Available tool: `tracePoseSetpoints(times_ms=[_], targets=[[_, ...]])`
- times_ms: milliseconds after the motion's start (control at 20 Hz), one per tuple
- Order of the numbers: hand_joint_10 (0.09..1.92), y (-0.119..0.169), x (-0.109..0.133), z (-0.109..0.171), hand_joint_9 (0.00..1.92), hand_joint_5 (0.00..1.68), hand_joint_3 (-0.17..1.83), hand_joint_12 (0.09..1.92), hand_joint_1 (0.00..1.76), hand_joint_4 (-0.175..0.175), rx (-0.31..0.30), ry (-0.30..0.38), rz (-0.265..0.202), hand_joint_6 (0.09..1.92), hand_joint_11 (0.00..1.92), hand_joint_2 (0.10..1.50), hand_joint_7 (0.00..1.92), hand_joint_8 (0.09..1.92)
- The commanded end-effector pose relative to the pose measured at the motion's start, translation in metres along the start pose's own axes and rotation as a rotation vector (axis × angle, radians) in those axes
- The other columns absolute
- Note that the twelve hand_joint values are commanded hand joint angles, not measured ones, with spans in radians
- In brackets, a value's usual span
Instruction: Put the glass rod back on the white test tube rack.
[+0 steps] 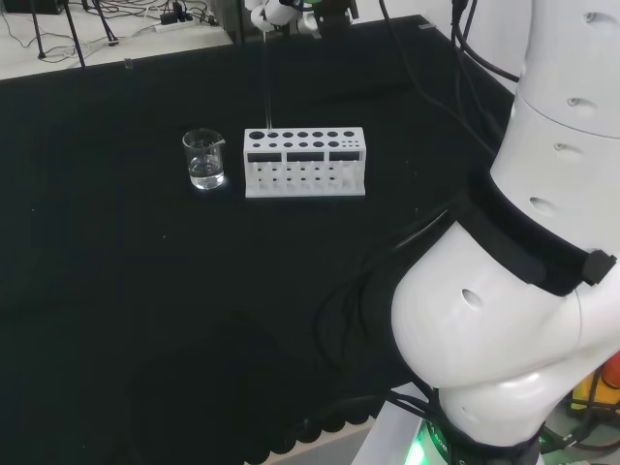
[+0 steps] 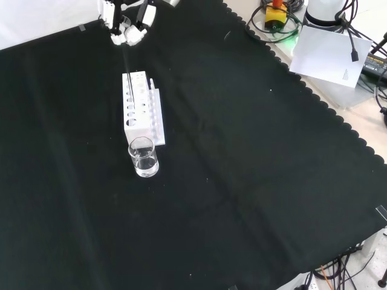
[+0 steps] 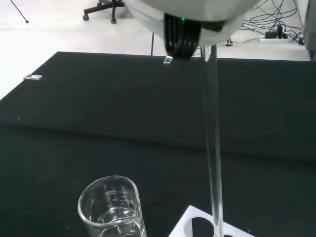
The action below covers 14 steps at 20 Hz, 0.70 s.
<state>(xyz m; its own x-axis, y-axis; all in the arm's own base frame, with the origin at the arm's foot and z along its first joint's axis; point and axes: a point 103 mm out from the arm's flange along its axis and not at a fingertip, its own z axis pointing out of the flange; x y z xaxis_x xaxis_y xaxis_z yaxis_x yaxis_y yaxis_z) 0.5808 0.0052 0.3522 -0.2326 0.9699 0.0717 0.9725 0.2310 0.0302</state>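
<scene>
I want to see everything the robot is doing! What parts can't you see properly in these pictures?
- Robot hand, front view: mostly cut off by the top edge.
- Glass rod tip, wrist view: cut off by the bottom edge, so whether it is in a hole of the white rack is unclear.
- Beaker: its clear contents are hard to tell.

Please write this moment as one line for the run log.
hand: shut on glass rod | rod: upright, lower end at white test tube rack, by smaller holes next to corner hole nearest beaker | beaker: beside rack, little clear liquid
</scene>
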Motion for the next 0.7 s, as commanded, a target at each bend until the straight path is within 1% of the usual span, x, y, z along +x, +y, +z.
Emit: tracePoseSetpoints(times_ms=[50, 300, 500, 700], targets=[[0.78, 0.007, -0.002, 0.008, 1.65, 1.2, 0.54, 1.05, 1.32, -0.175, -0.001, 0.013, -0.003, 0.46, 1.38, 0.75, 1.25, 0.94], [0.78, 0.01, -0.003, 0.015, 1.65, 1.2, 0.54, 1.05, 1.32, -0.175, 0.02, 0.01, -0.01, 0.46, 1.38, 0.75, 1.25, 0.95], [0.78, 0.011, -0.006, 0.019, 1.65, 1.2, 0.54, 1.05, 1.32, -0.175, 0.028, 0.009, -0.007, 0.46, 1.38, 0.75, 1.25, 0.95], [0.78, 0.008, -0.011, 0.012, 1.65, 1.2, 0.54, 1.05, 1.32, -0.175, 0.018, 0.01, 0.005, 0.46, 1.38, 0.75, 1.25, 0.95]])
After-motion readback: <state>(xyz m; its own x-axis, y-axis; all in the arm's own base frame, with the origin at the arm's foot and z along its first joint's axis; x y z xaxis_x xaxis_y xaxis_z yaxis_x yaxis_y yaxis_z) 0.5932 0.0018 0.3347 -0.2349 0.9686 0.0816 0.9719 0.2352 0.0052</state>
